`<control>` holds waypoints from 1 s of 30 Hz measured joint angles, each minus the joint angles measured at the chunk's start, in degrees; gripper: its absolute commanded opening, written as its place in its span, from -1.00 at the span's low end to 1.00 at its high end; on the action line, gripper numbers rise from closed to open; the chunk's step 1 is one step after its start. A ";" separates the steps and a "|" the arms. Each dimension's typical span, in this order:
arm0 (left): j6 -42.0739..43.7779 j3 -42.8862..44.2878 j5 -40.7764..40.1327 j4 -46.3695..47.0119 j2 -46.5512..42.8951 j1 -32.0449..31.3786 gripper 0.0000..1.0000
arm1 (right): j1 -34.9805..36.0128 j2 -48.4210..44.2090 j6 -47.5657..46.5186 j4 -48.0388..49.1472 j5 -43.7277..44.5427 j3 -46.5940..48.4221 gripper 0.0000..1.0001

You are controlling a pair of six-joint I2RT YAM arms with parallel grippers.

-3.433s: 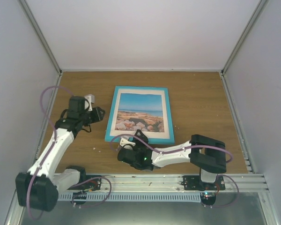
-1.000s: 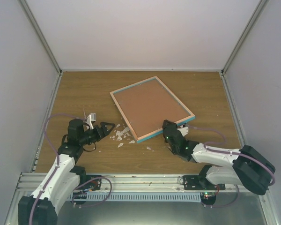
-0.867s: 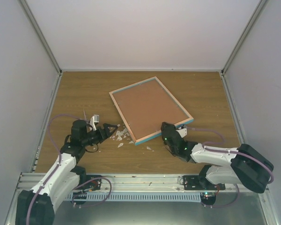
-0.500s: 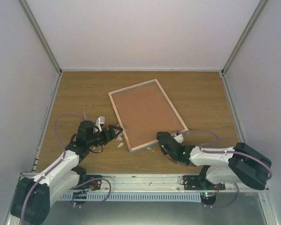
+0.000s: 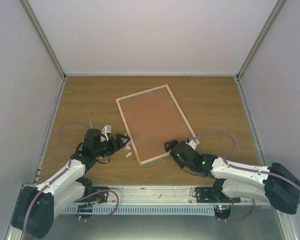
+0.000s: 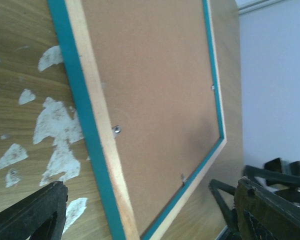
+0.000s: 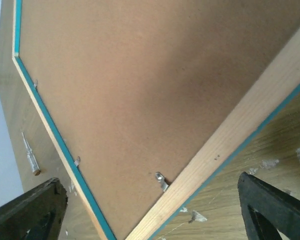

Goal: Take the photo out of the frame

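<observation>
The frame (image 5: 155, 122) lies face down in the middle of the table, showing its brown back panel inside pale wood edging. The photo is hidden beneath it. My left gripper (image 5: 124, 141) is open, low at the frame's left long edge; in the left wrist view the frame (image 6: 155, 90) fills the space ahead of the left gripper (image 6: 150, 222). My right gripper (image 5: 168, 146) is open at the near short edge, touching nothing. In the right wrist view that frame corner (image 7: 140, 85) lies ahead of the right gripper (image 7: 150, 215), and a metal tab (image 7: 161, 181) sits on the panel.
White flakes (image 5: 128, 154) are scattered on the wooden table by the frame's near left corner. A thin pale tool (image 7: 30, 154) lies on the table left of the frame. Grey walls close the table in on three sides.
My right gripper has opened and let go of the frame's near edge. The frame swung toward the left arm and now lies flat. The left gripper has moved up to its left edge.
</observation>
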 measured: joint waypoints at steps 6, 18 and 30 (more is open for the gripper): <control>2.36 1.14 -1.81 -3.23 1.73 -0.17 0.83 | -3.54 -2.49 -16.41 -9.53 -1.70 6.47 0.99; 6.29 8.92 -7.08 -6.16 13.16 -3.45 0.92 | -37.00 2.54 -62.23 -9.16 -14.58 16.44 0.99; 9.35 16.06 -12.11 -7.48 24.81 -5.51 0.98 | -45.00 24.83 -76.52 -1.53 -30.10 21.38 0.99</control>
